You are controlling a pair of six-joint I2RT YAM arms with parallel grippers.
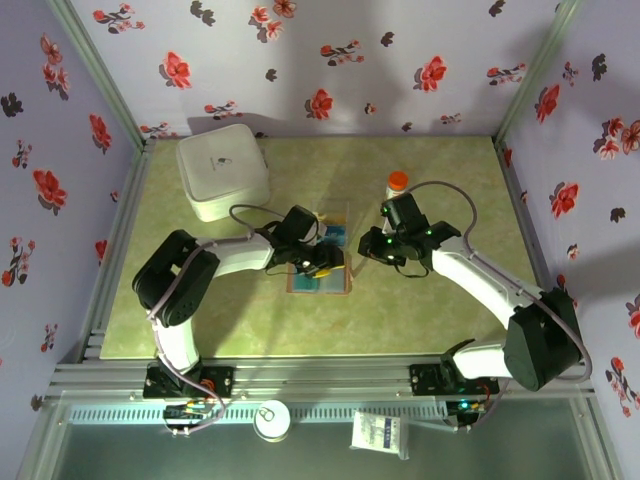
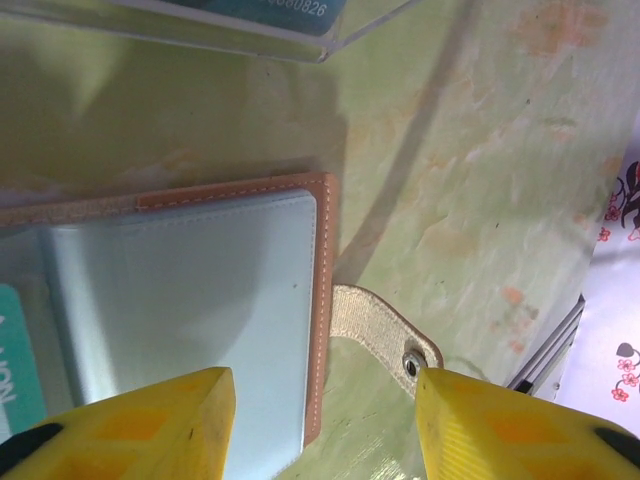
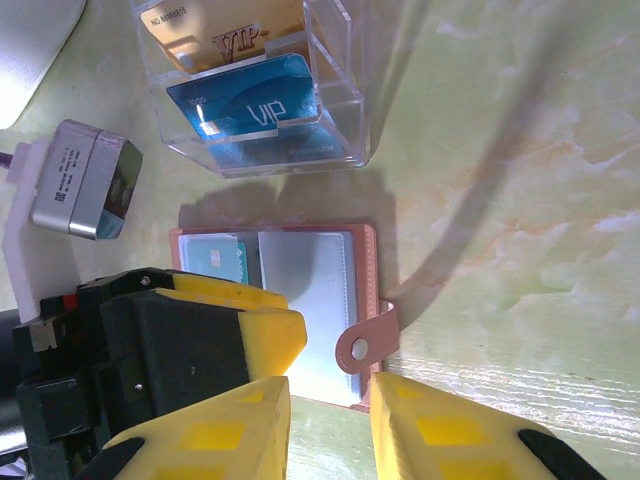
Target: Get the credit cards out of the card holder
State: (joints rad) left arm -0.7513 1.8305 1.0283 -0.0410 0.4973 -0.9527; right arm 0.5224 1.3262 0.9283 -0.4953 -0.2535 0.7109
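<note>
Flowered lilac wallpaper (image 1: 330, 60) closed in three sides. From the top camera the marbled green table (image 1: 430, 310) lay below it, with a white square container (image 1: 222, 170) at the far left and an orange-capped bottle (image 1: 398, 182) further right. Centre stage, the card holder (image 1: 320, 284) lay open and flat just in front of the clear box (image 1: 338, 232), though the left gripper (image 1: 325, 264) hung right over it and hid part of it. The right arm (image 1: 480, 275) curled in from the other side, its tip too dark to read. On to the left wrist: the tabletop looked blotchy and creased up close. The left gripper's yellow fingers (image 2: 150, 420) stood wide apart with nothing between them, straddling the card holder's corner. That corner showed a tan stitched border, a pale blue-grey pocket and a snap strap (image 2: 385, 330) poking out sideways. Only a sliver of the teal card (image 2: 15, 350) showed, cut off by the frame edge. Over to the right wrist: the right gripper (image 3: 330, 420) hung well above the table, jaws parted by a slim gap and gripping nothing. The teal card was tucked in a pocket beside the left gripper. The blue card (image 3: 250, 110) stood in the clear box, a gold card (image 3: 215, 35) behind it.
</note>
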